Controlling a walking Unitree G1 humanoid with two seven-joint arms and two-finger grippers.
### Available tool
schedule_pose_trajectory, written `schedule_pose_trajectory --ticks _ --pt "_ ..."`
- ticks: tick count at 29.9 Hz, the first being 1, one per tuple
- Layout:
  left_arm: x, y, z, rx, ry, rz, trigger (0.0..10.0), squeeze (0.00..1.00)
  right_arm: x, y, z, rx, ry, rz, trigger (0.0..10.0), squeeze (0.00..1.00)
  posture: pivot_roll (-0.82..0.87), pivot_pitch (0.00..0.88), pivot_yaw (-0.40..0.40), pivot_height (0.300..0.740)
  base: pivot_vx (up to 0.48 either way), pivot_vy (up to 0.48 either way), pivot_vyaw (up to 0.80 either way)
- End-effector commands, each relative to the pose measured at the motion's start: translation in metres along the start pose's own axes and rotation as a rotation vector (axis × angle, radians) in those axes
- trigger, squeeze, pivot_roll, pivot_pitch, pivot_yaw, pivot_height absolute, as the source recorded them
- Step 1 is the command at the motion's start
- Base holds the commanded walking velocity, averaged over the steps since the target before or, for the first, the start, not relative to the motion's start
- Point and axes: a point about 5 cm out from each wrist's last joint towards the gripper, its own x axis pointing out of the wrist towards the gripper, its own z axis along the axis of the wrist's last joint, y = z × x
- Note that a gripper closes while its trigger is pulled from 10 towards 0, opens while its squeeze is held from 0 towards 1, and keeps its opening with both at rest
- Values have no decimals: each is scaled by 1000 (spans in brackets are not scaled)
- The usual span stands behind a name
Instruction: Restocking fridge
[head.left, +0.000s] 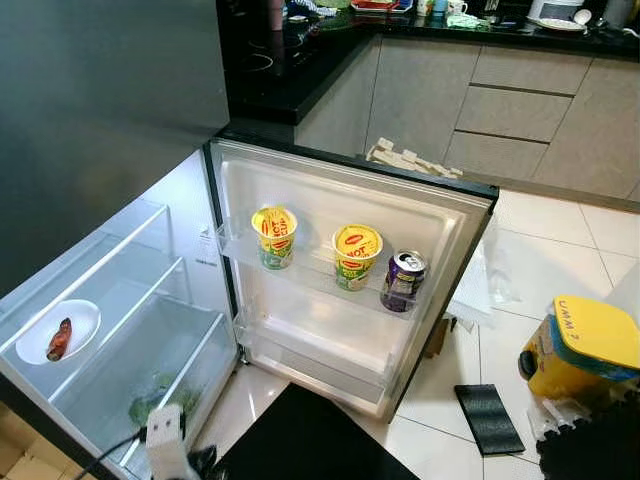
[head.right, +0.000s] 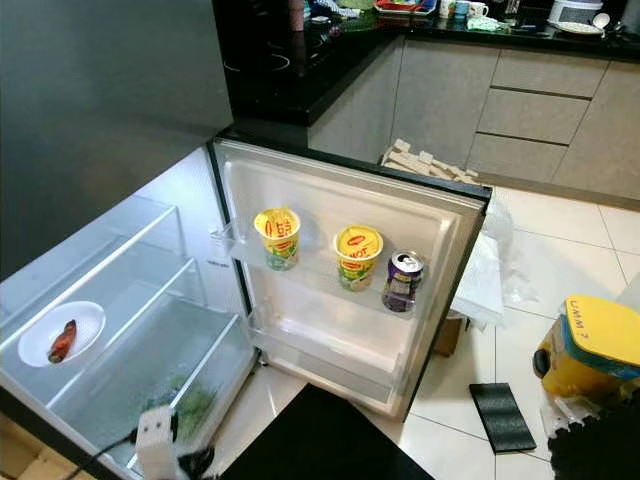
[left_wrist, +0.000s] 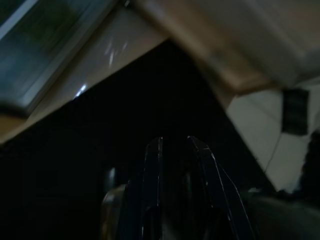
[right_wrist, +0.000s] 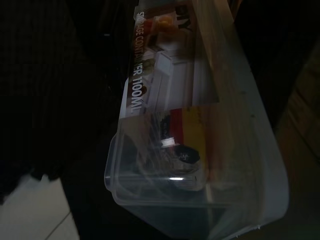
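The fridge stands open. On its door shelf (head.left: 300, 268) sit two yellow cup noodles (head.left: 274, 236) (head.left: 356, 256) and a purple can (head.left: 402, 281). Inside, a white plate (head.left: 58, 331) holds a reddish piece of food, and leafy greens (head.left: 150, 400) lie in the bottom drawer. My left gripper (left_wrist: 175, 145) hangs low over a dark mat, its two black fingers (left_wrist: 152, 200) slightly apart with nothing between them. The right wrist view looks at a clear plastic storage container (right_wrist: 200, 150) with a yellow and red packet inside.
A yellow container (head.left: 585, 360) stands on the tiled floor at the right, with a small black mat (head.left: 488, 418) beside it. A dark mat (head.left: 310, 440) lies before the fridge door. Grey cabinets (head.left: 520, 110) and a black counter run along the back.
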Motion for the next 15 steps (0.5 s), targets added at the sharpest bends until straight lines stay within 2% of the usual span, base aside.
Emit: schedule_pose_trajectory --ticks 1,7,10,11,15 --pt "-5 11 -6 24 46 39 10000 0 -1 -9 4 -10 -29 -38 10000 0 -91 0 -8 740 0 0 0" --pt "-13 16 -25 46 129 86 10000 0 -5 -29 2 -54 -62 -183 10000 0 -92 0 -11 740 0 0 0" --pt "-13 16 -27 58 140 91 10000 0 -8 -38 12 -91 -89 -242 10000 0 -87 0 -17 740 0 0 0" --pt "-13 15 -27 72 148 100 10000 0 -10 -45 27 -132 -141 -292 10000 0 -83 0 -21 740 0 0 0" --pt "-11 13 -26 85 154 103 10000 0 -12 -44 43 -137 -208 -290 10000 0 -81 0 -22 740 0 0 0"
